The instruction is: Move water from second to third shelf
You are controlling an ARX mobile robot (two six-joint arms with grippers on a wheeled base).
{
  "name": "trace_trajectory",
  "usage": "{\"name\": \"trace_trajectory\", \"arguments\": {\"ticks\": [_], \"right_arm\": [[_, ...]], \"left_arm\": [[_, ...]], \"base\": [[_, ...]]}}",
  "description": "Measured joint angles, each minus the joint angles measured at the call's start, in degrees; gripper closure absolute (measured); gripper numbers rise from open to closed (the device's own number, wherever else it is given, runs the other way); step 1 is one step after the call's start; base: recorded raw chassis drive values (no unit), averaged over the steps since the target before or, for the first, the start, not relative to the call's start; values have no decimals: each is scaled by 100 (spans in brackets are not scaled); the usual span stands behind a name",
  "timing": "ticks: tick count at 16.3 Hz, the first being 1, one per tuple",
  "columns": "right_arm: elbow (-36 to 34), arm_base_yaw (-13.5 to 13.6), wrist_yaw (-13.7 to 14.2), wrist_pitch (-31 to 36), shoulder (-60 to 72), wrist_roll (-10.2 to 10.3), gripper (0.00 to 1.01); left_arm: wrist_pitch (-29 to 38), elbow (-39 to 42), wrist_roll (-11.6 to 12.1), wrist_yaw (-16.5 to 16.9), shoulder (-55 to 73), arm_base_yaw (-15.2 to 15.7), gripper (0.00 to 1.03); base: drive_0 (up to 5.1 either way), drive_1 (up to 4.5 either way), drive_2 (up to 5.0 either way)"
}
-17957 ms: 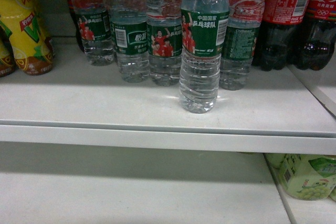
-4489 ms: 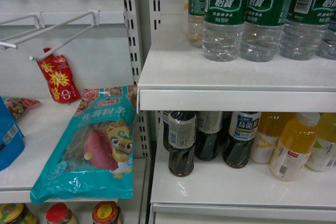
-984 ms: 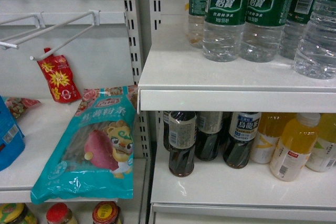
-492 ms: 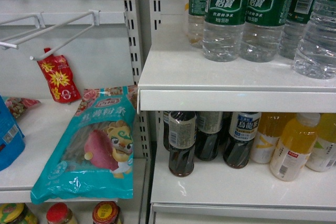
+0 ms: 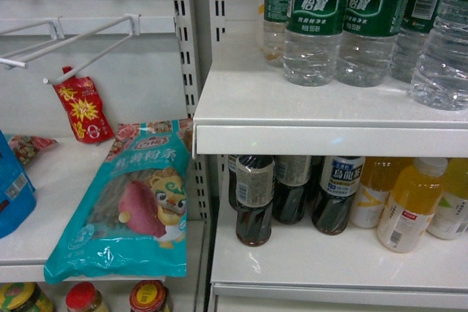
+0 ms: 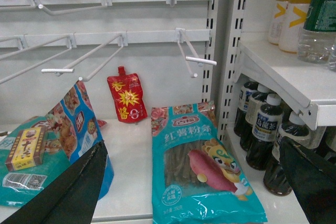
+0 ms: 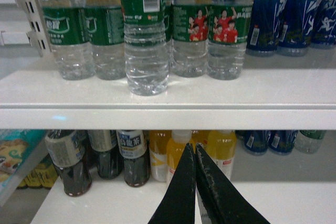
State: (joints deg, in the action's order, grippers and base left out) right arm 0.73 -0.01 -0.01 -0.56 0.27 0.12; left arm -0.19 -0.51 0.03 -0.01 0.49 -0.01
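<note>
The water [image 7: 147, 40] loses its cap above the frame's top edge.

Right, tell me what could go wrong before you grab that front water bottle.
1. The right gripper sits shut below the shelf lip; rising straight up, it might strike the lip.
2. The water bottle stands close in front of the row of bottles, so open jaws could knock a neighbour.
3. If the lower shelf is the target, the yellow drinks crowd it and could topple.

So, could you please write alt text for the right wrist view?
A clear ribbed water bottle with a green label stands forward of its row on a white shelf; the right claw, shut and empty, points at yellow juice bottles below.
</note>
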Motion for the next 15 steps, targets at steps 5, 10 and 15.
{"name": "trace_trajectory", "arguments": {"ticks": [5, 10, 15], "right_arm": [[0, 0, 2, 28, -4, 0, 99], [0, 0, 2, 33, -4, -2, 62], [0, 0, 2, 33, -4, 2, 1]], "left_arm": [[0, 0, 0, -2, 0, 0, 5], [0, 0, 0, 0, 0, 0, 5], [0, 0, 0, 0, 0, 0, 5]], "base": [[0, 0, 0], [0, 0, 0], [0, 0, 0]]}}
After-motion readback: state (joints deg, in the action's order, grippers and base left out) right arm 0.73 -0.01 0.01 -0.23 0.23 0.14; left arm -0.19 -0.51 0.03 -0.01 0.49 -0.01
